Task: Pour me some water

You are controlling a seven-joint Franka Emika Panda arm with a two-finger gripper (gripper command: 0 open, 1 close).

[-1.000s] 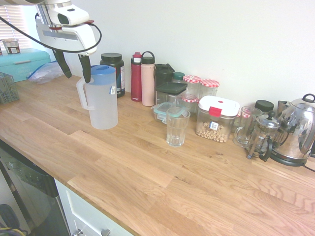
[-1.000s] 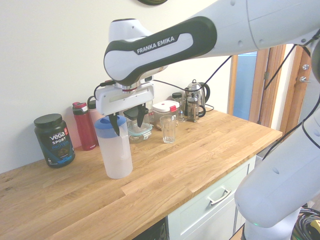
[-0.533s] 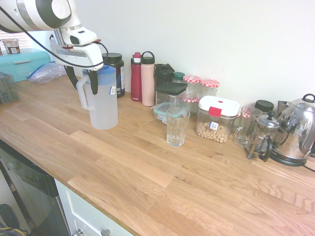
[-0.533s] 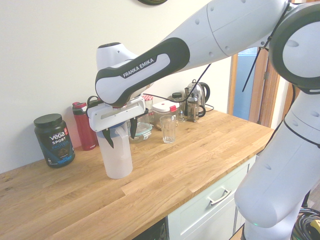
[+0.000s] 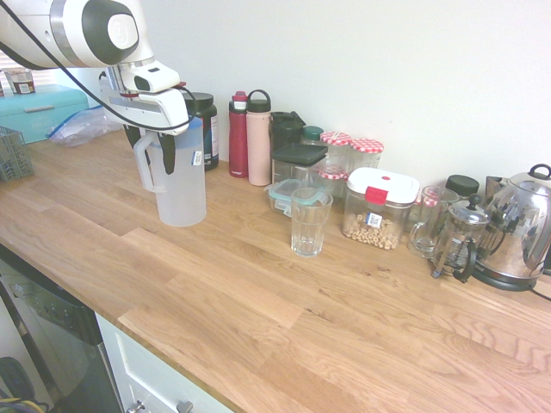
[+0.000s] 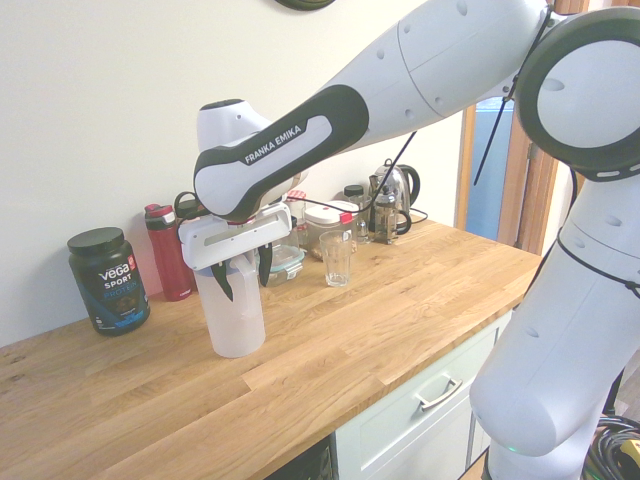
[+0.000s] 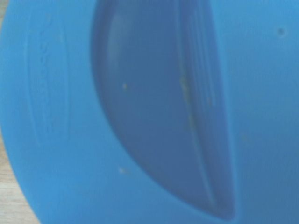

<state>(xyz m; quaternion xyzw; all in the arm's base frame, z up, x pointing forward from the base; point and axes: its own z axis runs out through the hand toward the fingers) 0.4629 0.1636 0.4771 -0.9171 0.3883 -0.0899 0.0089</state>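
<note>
Fingers [image 6: 246, 290]: parted, with a fair gap between them, though narrower than a moment ago; they look to be starting to close, and I see no firm hold on anything.
Arm: has come down since a second ago, bringing the fingers from around the lid's height to lower beside the upper part of the pitcher.
Pitcher [image 5: 182, 189]: upright on the countertop [image 5: 258, 301], directly under the gripper's body; it has not moved while the fingers came down to it.
Handle [image 5: 144, 163]: seems to lie between the two fingers, one on its outer side and one by the pitcher's wall; whether either touches, I cannot tell.
Lid [image 7: 149, 93]: blue, on the pitcher, just below the gripper's body and close under the wrist camera.
Water: its level inside the cloudy wall cannot be made out.
Glass [image 5: 310, 222]: upright, well apart from the fingers, past the pitcher on the kettle [image 5: 516, 228] side; also unmoved, and looks empty.
Meaning: reaching seems nearly done and the grasp is beginning; pouring has yet to start.
Next: close squarely on the handle, then lift and carry towards the glass.
Risk: a shallow or off-centre pinch could let the pitcher swing when it tilts.
</note>
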